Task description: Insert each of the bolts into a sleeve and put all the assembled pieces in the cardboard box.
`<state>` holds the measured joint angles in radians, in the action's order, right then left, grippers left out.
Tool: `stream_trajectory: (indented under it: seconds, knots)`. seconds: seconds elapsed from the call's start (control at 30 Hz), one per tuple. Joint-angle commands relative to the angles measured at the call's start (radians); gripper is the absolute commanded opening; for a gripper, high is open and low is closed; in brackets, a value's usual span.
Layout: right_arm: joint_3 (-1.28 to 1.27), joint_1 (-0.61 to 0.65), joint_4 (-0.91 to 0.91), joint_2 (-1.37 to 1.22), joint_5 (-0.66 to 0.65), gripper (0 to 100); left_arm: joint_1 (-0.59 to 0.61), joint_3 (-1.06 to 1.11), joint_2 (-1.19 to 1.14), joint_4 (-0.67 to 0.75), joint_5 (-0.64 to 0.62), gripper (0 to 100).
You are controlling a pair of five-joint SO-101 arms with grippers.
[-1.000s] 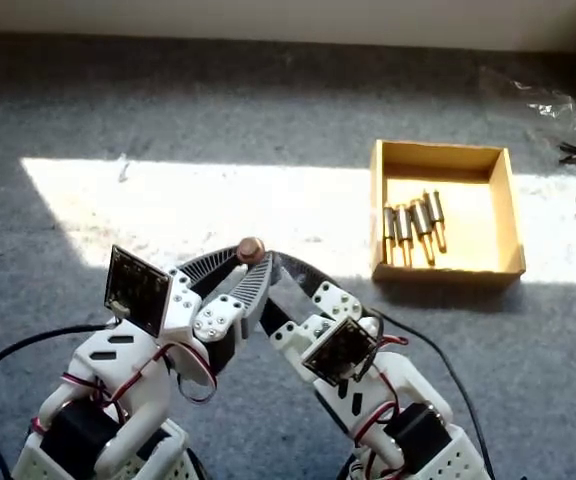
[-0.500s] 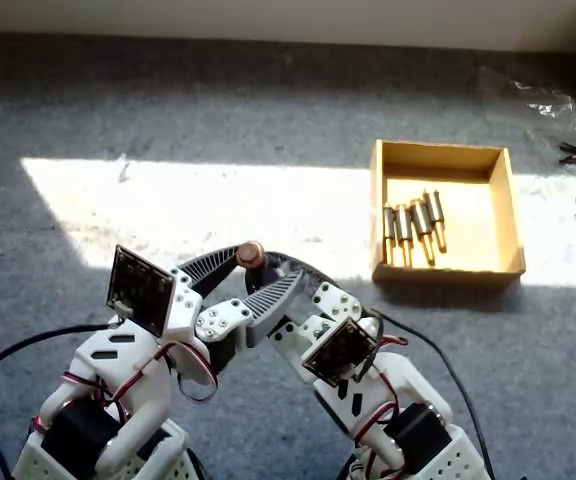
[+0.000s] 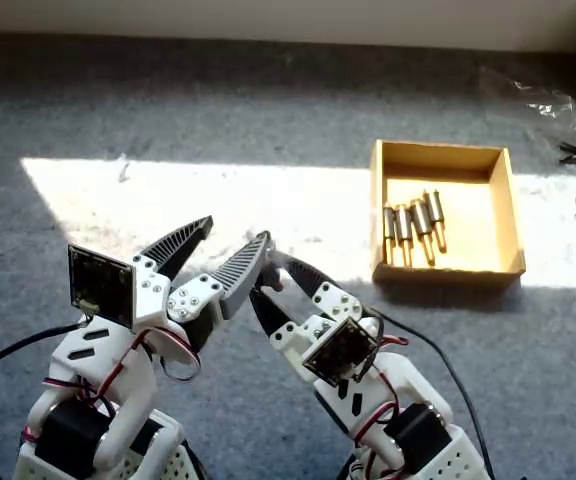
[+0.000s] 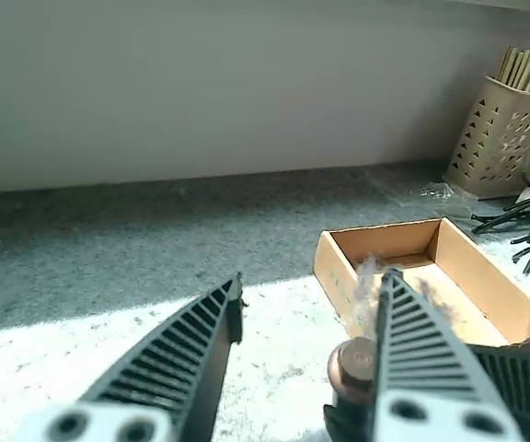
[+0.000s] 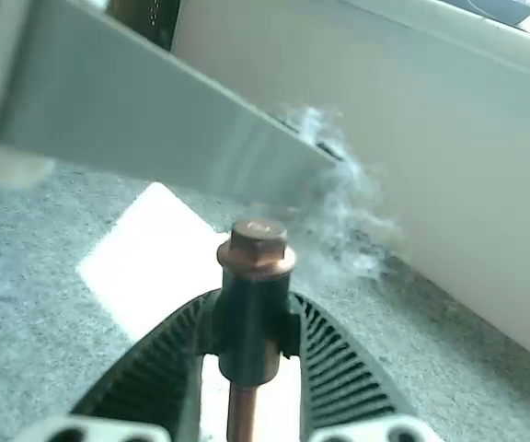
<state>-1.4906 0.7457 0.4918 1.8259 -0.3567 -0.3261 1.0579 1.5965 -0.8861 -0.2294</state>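
Presently the right gripper (image 5: 251, 313) clamps a black sleeve (image 5: 249, 345) with a copper bolt (image 5: 256, 247) seated in it, upright above the middle of the table (image 3: 268, 100). The left gripper (image 3: 233, 232) stands partly open and empty just beside it. Insertion looks complete, so the next move calls for carrying the piece to the cardboard box (image 3: 448, 272) toward the right edge, where other assembled pieces (image 3: 413, 228) lie.

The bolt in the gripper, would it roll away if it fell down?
Probably only a little. The bolt has a round shaft, so it could roll, but its wider head would likely turn it in a curve, and the fuzzy grey table cover should slow it. It looks like metal, so probably stiff and heavy for its size.
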Motion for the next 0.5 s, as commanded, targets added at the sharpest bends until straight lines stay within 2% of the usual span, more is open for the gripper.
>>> stream_trajectory:
  seconds: [0.0, 0.2, 0.33, 0.47]
  knots:
    - [0.038, -0.001, -0.03, 0.013, 0.006, 0.5, 0.016, -0.015, 0.002, 0.025, 0.005, 23]
    - [0.036, -0.004, -0.027, 0.013, 0.002, 0.5, 0.035, -0.01, 0.002, 0.083, 0.005, 23]
    - [0.035, -0.073, -0.027, 0.012, 0.005, 0.5, 0.162, -0.008, 0.002, 0.176, 0.005, 23]
    - [0.035, -0.163, -0.027, 0.012, 0.006, 0.5, 0.232, 0.073, 0.001, 0.184, 0.054, 23]
